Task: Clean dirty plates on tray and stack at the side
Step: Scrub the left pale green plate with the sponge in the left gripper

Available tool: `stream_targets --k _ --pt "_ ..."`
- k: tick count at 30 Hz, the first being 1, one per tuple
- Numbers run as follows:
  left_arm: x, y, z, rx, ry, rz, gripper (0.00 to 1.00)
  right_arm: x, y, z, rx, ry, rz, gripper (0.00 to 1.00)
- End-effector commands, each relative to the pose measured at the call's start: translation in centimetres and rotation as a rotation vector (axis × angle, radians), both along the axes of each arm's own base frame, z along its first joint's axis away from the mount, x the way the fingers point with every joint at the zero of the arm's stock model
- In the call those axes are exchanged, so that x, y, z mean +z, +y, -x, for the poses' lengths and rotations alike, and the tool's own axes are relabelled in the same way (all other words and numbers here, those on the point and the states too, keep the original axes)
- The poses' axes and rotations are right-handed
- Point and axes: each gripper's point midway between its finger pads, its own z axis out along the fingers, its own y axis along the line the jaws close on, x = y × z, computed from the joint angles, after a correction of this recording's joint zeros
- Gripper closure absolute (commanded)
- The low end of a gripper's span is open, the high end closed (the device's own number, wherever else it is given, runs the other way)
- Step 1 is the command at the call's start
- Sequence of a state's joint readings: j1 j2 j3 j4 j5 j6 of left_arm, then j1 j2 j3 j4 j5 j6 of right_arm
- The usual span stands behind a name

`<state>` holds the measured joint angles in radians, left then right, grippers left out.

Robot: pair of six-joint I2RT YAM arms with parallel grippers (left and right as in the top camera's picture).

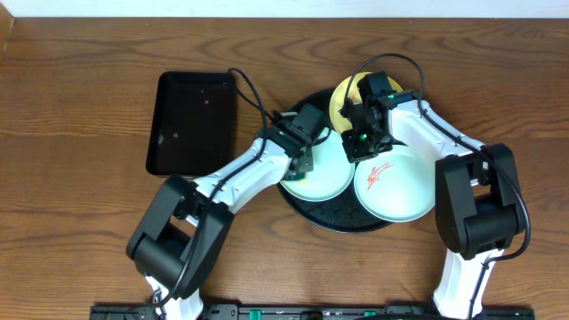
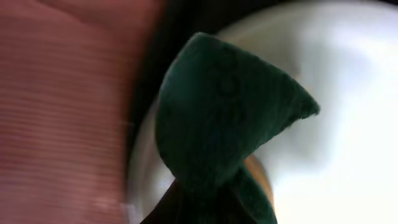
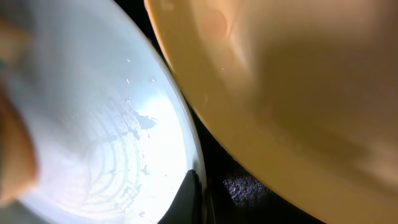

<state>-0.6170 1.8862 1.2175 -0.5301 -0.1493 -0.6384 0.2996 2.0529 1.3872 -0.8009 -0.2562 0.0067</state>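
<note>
The round black tray [image 1: 342, 219] holds three plates: a pale yellow plate [image 1: 341, 100] at the back, a mint-white plate [image 1: 327, 178] at the left, and a mint-white plate with a red smear [image 1: 400, 188] at the right. My left gripper [image 1: 300, 165] is shut on a dark green cloth [image 2: 224, 118] pressed onto the left plate [image 2: 354, 124] near its rim. An orange smear [image 2: 260, 173] shows beside the cloth. My right gripper [image 1: 363, 144] pinches the left plate's rim [image 3: 194, 149], with one dark finger [image 3: 188, 200] inside it. The yellow plate [image 3: 298, 81] lies close by.
A smaller rectangular black tray [image 1: 191, 120] lies on the wooden table [image 1: 80, 107] left of the round tray. Both arms reach over the round tray. Bare black tray surface [image 3: 245, 186] shows between the two plates in the right wrist view.
</note>
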Motion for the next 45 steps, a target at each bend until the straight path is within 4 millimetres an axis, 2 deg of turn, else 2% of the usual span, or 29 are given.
stream_targets --k 1,5,8,12,14,24,30,34,38,45 --pt "3.2 3.7 -2.1 0.075 -0.149 -0.126 0.92 -0.5 -0.7 -0.2 0.002 -0.008 0.05 0.99" --pt "5.8 3.0 -2.8 0.078 -0.218 -0.062 0.92 -0.5 -0.7 -0.2 0.001 -0.007 0.049 0.99" --pt "5.9 0.7 -2.4 0.024 -0.185 0.057 0.92 -0.5 -0.7 -0.2 0.001 -0.008 0.049 0.99" --pt "5.1 -3.8 -1.2 -0.081 -0.083 0.278 0.92 -0.5 -0.6 -0.3 0.001 -0.011 0.048 0.99" --pt "4.6 -5.3 -0.8 -0.098 -0.04 0.353 0.92 -0.5 -0.6 -0.3 -0.002 -0.01 0.048 0.99" --pt "-1.1 -6.2 1.3 -0.061 0.153 0.376 0.92 -0.5 -0.6 -0.4 -0.006 -0.013 0.047 0.99" --pt "-3.9 -5.0 1.6 -0.12 0.181 0.285 0.92 -0.5 -0.6 -0.4 -0.006 -0.013 0.047 0.99" --pt "-5.5 -0.2 0.6 -0.075 0.118 0.017 0.92 -0.5 -0.6 -0.4 -0.006 -0.013 0.047 0.99" --pt "-5.2 3.5 0.2 -0.028 0.073 -0.185 0.92 -0.5 -0.6 -0.4 -0.005 -0.013 0.047 0.99" --pt "-3.8 6.9 -0.9 0.015 -0.012 -0.382 0.92 -0.5 -0.6 -0.4 -0.005 -0.013 0.048 0.99"
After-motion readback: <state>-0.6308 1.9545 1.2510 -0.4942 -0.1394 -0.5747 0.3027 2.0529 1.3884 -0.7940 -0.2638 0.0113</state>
